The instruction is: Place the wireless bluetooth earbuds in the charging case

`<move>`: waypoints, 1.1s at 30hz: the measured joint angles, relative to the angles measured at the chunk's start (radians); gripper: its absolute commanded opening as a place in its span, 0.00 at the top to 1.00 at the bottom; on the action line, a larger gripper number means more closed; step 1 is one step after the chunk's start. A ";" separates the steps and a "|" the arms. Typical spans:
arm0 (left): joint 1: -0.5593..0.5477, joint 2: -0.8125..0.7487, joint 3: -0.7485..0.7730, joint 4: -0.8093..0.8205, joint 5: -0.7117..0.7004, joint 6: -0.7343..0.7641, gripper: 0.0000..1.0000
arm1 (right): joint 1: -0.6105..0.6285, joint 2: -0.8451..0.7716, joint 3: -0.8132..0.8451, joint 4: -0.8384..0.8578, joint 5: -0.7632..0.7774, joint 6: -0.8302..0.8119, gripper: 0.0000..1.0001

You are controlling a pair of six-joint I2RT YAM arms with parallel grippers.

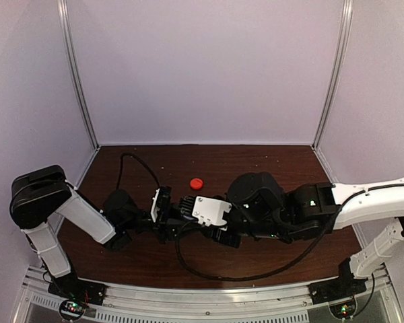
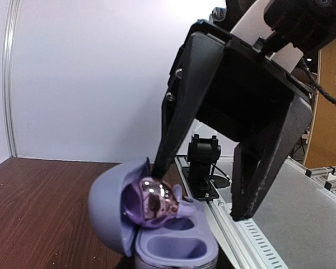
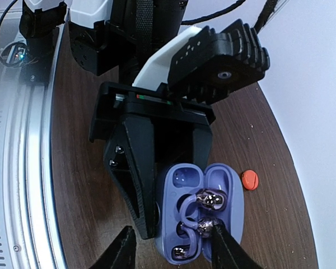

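The lilac charging case (image 3: pixel 182 193) stands with its lid (image 2: pixel 106 207) swung open, and my left gripper (image 3: pixel 176 221) is shut on its base, one black finger (image 3: pixel 135 179) flat against its side. Two glossy purple earbuds with lilac hooks lie across the case. One earbud (image 3: pixel 213 199) sits toward the lid, the other earbud (image 3: pixel 205 226) just below it. My right gripper (image 3: pixel 173 249) hovers over the case, open, its right fingertip (image 3: pixel 224 246) touching the lower earbud. From the left wrist, an earbud (image 2: pixel 154 202) rests above an empty socket (image 2: pixel 173 246). In the top view the case is hidden.
A small orange-red disc (image 1: pixel 196 183) lies on the dark wooden table (image 1: pixel 269 165) just beyond the grippers, close to the case's lid side (image 3: pixel 250 180). A black cable (image 1: pixel 209 272) loops near the front. Aluminium rails (image 3: pixel 11 168) run along the table's near edge.
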 measured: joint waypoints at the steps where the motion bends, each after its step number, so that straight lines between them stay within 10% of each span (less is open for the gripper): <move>1: 0.000 0.000 0.001 0.002 0.002 -0.001 1.00 | 0.000 0.000 -0.002 0.003 0.000 0.000 0.53; 19: 0.000 0.016 0.011 0.007 0.013 -0.007 1.00 | -0.003 0.040 0.010 0.039 0.025 -0.041 0.49; 33: 0.000 0.021 0.011 0.008 0.014 -0.007 1.00 | -0.008 0.047 0.024 0.039 0.003 -0.044 0.65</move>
